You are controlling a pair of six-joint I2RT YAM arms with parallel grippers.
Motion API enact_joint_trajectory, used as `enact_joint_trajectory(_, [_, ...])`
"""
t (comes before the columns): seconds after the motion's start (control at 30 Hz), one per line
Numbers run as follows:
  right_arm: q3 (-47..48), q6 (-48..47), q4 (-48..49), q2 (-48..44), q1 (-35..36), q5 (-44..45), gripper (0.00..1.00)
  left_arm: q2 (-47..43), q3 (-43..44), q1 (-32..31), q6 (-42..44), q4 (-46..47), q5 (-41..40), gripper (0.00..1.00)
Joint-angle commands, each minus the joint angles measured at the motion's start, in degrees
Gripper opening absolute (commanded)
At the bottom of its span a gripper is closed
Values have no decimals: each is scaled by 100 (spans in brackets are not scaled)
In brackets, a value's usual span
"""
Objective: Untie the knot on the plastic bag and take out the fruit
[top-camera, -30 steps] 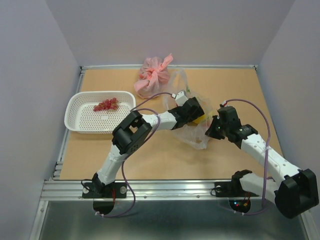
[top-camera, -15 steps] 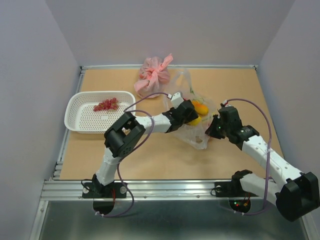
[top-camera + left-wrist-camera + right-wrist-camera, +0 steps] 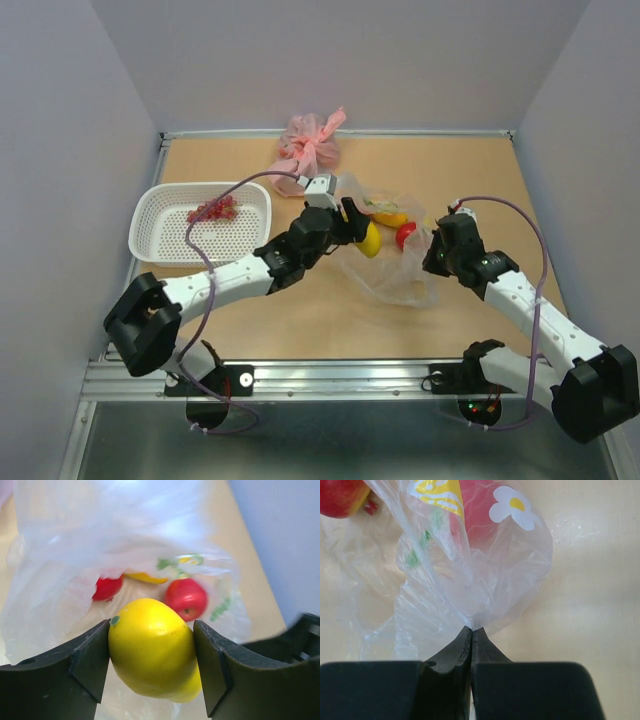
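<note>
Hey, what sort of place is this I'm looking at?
Most likely a robot lab test cell, not a home: plain grey walls box in a wooden tabletop, and a left arm and right arm are bolted to a metal rail at its near edge.

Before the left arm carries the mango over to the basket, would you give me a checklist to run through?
1. Left gripper shut on the mango, a finger on each side: ok.
2. No plastic across the mango in the left wrist view: ok.
3. Right gripper pinching the bag to anchor it: ok.
4. Two red fruits inside the bag, not dragged along: ok.
5. Bare room in the basket beside the grapes: ok.
6. Left arm's cable clear of the basket: cannot tell; it crosses the basket in the top view.
</note>
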Motion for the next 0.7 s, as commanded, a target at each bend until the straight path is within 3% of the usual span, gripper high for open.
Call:
enact_joint_trajectory(0.0, [89,-99,-21,-106,24,299,0,-1073,-116,-7,1119,767,935,0])
enact_joint_trajectory(0.17, [97,-81,-39,-80,24,413,0,-2234,-134,475,946,39,1906,0])
enact_joint_trajectory(0.3, [220,-116,-39,-19,24,527,0,-3237,-511,1029,717,-1121,819,0])
enact_joint_trajectory(0.37, [290,-151,-39,51,24,545,0,-3798,-800,1451,516,-1997,-313,0])
enact_joint_trajectory(0.5, [422,-265,-39,174,24,483,0,-4223,-1047,2715,409,-2861,-757,0])
enact_joint_trajectory(0.57, [483,-318,-39,210,24,440,0,-4180,-1100,3565,470,-2942,-670,0])
enact_joint_trajectory(0.67, [510,-371,-39,236,24,361,0,-3863,-1329,4359,479,-2637,-293,0])
